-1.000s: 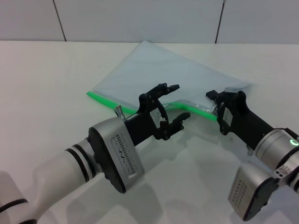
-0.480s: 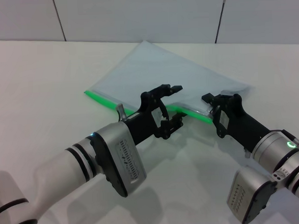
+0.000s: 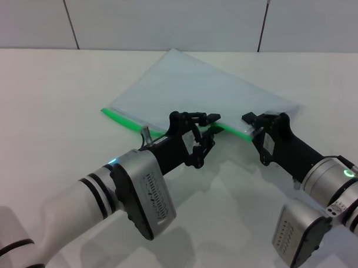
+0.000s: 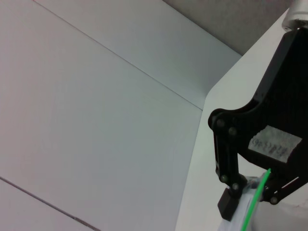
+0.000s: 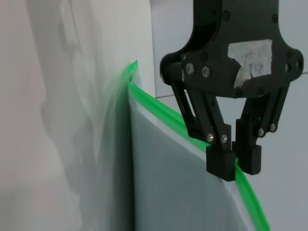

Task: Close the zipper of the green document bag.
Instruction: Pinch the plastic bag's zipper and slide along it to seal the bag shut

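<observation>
**Green zip strip pinched between the right jaws at the bag's end, left gripper still closing**

Translucent, pale blue-grey, the green document bag point(image 3: 201, 89) lies on the white surface point(image 3: 48, 97) with its near edge held up, turned at an angle so that one corner points toward the far wall. Its zipper point(image 3: 128, 122) runs along the long edge nearest the robot, a thin bright green strip from the bag's left corner toward its right end.

At about the middle of that edge sits the left gripper point(image 3: 210, 126), reaching in from the lower left. Its jaws are still closing around the green strip; the right wrist view shows the right gripper's jaws, with the two black pads point(image 5: 222, 163) pressed against the strip from either face and the strip point(image 5: 159, 114) passing between them. Beyond the pads the strip curves away to the bag's far corner, where the two layers stand slightly apart.

Near the right end of the same edge is the right gripper point(image 3: 255, 124), coming in from the lower right, its black fingers point(image 3: 249, 117) at the edge of the bag. Its jaws are pressed on the plastic. The slider cannot be made out in any view.

In the left wrist view the left gripper's own black frame point(image 4: 269, 139) stands close by, with a short length of green strip point(image 4: 256, 198) in front of it.
</observation>
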You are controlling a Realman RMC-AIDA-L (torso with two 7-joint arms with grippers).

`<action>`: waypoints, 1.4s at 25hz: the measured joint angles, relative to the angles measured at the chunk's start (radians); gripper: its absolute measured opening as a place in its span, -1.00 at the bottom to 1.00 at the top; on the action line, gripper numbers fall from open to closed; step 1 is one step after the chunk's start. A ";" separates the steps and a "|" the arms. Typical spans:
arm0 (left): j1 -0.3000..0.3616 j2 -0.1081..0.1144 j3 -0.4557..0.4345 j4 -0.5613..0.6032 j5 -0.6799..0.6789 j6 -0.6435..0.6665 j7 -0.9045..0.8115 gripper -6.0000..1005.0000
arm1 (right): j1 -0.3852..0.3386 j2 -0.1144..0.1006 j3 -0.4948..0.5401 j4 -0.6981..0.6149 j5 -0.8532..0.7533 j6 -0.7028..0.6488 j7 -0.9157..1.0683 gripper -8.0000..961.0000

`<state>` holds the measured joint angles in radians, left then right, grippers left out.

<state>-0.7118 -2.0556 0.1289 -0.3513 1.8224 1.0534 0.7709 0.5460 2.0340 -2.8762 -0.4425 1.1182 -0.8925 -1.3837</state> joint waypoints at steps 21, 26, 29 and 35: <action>-0.001 0.000 0.000 -0.002 -0.002 -0.009 0.007 -0.82 | -0.001 -0.003 0.000 0.005 -0.003 0.002 0.000 -0.89; -0.001 0.000 -0.004 -0.002 -0.003 -0.009 0.004 -0.80 | 0.000 -0.004 0.000 0.007 -0.004 0.003 0.021 -0.89; 0.002 0.000 -0.006 -0.002 -0.006 -0.009 0.003 -0.79 | 0.000 -0.006 -0.001 0.020 -0.031 -0.005 0.064 -0.89; 0.006 0.001 -0.009 0.004 -0.011 -0.010 0.001 -0.77 | 0.000 -0.006 0.000 0.068 -0.101 -0.045 0.178 -0.89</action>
<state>-0.7058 -2.0544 0.1196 -0.3476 1.8114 1.0437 0.7719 0.5463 2.0278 -2.8765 -0.3744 1.0172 -0.9375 -1.2059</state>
